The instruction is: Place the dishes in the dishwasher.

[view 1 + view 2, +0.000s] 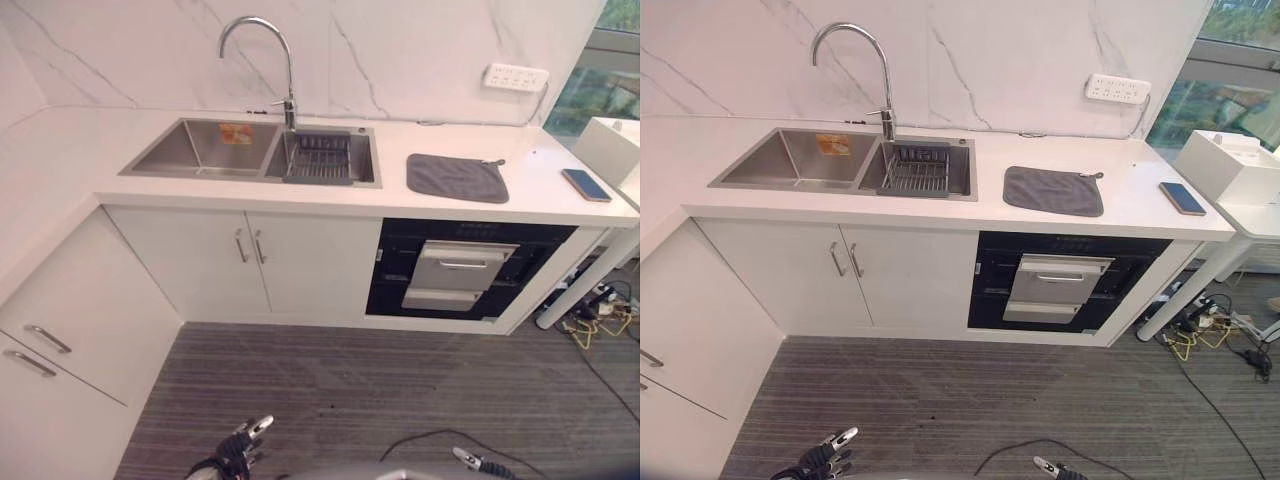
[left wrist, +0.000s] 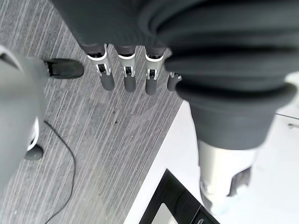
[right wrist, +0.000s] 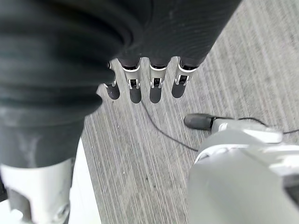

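Note:
The black dishwasher [image 1: 465, 268] with silver drawer fronts sits under the white counter, right of the cupboard doors, and looks closed. A steel double sink [image 1: 205, 150] is set in the counter; a dark wire rack [image 1: 320, 158] lies in its right basin, and I cannot make out dishes in it. My left hand [image 1: 240, 448] hangs low over the grey floor, far from the counter, its fingers [image 2: 126, 74] straight and empty. Further right, also low, hangs my right hand [image 1: 470, 460], its fingers [image 3: 149, 84] straight and holding nothing.
A grey cloth [image 1: 457, 177] and a phone [image 1: 586, 184] lie on the counter above the dishwasher. A white box [image 1: 610, 145] stands on a side table at the far right, with cables [image 1: 600, 312] on the floor beneath. White cupboard doors line the left side.

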### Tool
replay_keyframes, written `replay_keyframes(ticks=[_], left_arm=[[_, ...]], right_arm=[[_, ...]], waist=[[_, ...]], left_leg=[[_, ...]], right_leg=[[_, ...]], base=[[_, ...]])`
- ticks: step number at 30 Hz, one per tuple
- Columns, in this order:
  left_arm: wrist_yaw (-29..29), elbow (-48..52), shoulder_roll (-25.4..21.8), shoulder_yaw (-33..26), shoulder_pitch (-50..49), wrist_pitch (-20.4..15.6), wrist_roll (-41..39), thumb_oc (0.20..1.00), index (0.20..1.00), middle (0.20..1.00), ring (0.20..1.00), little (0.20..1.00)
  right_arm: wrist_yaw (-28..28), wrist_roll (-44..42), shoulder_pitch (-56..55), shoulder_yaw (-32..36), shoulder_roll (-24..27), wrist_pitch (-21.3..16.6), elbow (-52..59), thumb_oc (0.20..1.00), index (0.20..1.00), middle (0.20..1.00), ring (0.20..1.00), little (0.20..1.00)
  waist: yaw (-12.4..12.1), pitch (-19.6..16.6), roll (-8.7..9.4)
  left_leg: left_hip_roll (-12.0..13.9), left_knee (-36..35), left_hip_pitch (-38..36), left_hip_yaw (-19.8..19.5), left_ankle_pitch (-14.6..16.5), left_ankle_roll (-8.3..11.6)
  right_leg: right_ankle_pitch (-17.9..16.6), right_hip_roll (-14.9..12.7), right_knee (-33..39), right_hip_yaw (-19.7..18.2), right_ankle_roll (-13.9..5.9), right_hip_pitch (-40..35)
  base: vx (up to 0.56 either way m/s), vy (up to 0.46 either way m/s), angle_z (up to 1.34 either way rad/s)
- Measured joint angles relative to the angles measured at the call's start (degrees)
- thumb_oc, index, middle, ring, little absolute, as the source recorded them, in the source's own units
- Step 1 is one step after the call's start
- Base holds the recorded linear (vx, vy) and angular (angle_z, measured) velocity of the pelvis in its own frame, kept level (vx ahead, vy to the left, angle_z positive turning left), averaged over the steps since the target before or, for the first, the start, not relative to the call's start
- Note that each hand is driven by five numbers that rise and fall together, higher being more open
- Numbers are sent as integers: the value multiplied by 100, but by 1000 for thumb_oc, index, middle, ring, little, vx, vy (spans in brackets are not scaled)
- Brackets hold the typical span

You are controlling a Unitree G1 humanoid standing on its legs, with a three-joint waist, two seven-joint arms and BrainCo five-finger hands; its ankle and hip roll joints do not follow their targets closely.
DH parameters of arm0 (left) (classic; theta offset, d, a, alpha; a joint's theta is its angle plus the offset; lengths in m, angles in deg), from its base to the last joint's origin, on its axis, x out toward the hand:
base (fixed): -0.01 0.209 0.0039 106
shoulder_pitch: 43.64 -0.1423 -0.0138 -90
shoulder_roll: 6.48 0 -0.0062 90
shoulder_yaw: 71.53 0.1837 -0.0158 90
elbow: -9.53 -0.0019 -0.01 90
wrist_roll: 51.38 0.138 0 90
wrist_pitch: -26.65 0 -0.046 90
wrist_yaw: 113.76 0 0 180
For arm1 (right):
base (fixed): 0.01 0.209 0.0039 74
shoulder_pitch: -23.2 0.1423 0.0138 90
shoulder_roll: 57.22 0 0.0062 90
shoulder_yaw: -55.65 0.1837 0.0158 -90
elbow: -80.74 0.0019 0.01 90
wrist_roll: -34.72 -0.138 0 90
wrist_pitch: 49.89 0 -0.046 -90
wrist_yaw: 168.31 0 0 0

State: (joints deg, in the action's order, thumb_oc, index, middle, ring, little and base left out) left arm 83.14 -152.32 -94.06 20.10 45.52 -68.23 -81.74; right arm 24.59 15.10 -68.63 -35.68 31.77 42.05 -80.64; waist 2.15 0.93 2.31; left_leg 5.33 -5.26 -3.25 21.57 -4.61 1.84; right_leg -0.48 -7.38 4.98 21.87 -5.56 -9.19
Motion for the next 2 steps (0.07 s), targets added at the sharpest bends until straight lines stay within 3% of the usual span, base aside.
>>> replay_keyframes(ticks=[2], left_arm=[[0, 1, 20, -4, -60, -2, 5, 1000, 1000, 1000, 1000, 1000]], right_arm=[[16, -1, -7, -2, 7, 15, -4, 1000, 1000, 1000, 1000, 1000]], waist=[[-5, -12, -104]], left_leg=[[-11, 0, -9, -69, -6, -4]], right_leg=[[4, -3, 0, 83, -1, -51]], base=[[6, 3, 19]])
